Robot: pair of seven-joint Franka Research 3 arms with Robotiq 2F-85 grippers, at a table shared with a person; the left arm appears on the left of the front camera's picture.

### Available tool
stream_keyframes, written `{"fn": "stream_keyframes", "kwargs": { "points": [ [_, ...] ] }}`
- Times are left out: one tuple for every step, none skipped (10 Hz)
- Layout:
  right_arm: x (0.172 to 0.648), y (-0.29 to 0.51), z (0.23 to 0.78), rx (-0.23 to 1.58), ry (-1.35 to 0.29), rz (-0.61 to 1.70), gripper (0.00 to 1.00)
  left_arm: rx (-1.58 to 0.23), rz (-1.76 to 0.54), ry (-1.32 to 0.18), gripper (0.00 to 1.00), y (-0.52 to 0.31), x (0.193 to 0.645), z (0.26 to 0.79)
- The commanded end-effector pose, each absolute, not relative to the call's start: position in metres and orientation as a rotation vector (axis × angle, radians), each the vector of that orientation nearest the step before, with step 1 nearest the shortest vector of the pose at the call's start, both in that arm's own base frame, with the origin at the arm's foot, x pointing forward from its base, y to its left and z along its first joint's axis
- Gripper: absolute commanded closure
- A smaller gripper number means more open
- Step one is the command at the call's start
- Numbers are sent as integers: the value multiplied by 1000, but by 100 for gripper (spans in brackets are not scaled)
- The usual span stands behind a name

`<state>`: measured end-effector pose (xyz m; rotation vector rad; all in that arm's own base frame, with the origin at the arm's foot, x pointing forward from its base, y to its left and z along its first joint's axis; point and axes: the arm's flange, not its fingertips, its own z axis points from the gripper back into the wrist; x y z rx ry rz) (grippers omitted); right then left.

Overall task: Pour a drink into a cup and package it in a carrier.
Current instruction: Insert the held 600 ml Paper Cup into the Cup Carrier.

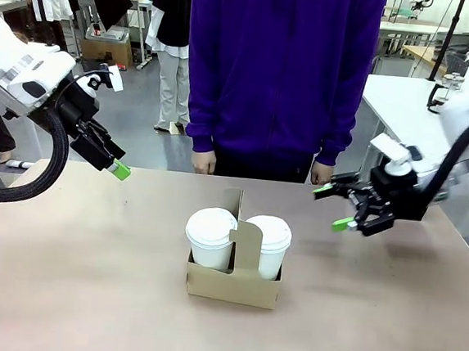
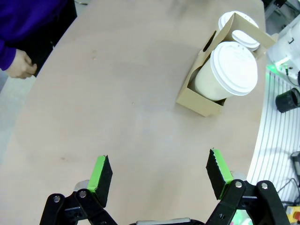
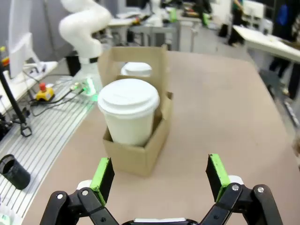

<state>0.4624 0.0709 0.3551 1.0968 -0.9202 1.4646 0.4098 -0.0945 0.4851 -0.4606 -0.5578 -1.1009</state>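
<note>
**Carrier loaded, both grippers empty: packaging step appears complete**

Item 1. Cardboard drink carrier (image 1: 233,280): brown, upright, at table centre, with the central handle tab rising between two slots.

Item 2. Left lidded paper cup (image 1: 211,237): white, seated in the carrier slot at 9 o'clock of the tab.

Item 3. Right lidded paper cup (image 1: 268,244): same kind, in the slot at 3 o'clock of the tab.

Item 4. Left gripper (image 1: 109,158): at 10 o'clock of the carrier, well apart, fingers spread wide, holding nothing.

Item 5. Right gripper (image 1: 333,207): at 2 o'clock of the carrier, near but not touching, fingers spread, holding nothing.

Item 6. Person (image 1: 276,72): in a purple top, standing at 12 o'clock behind the table (image 1: 60,292), hands at its far edge.

Judgement: pouring and loading look finished. Any next move would call for handing the carrier over by its tab, gripped squarely to keep both cups level.
</note>
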Motion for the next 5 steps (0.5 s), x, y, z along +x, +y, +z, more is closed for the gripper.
{"fn": "stream_keyframes", "kwargs": {
  "points": [
    [458, 43, 363, 1023, -867, 1351, 0, -469, -1098, -550, 0, -95, 410, 486],
    [456, 29, 366, 986, -863, 1309, 0, -469, -1098, -550, 0, -95, 410, 486],
    [452, 13, 365, 936, -846, 1243, 0, -469, -1098, -550, 0, -95, 410, 486],
    [442, -8, 362, 876, -831, 1147, 0, -469, -1098, -550, 0, -95, 410, 486],
    [428, -33, 360, 792, -809, 1024, 0, -469, -1098, -550, 0, -95, 410, 486]
  ]
}}
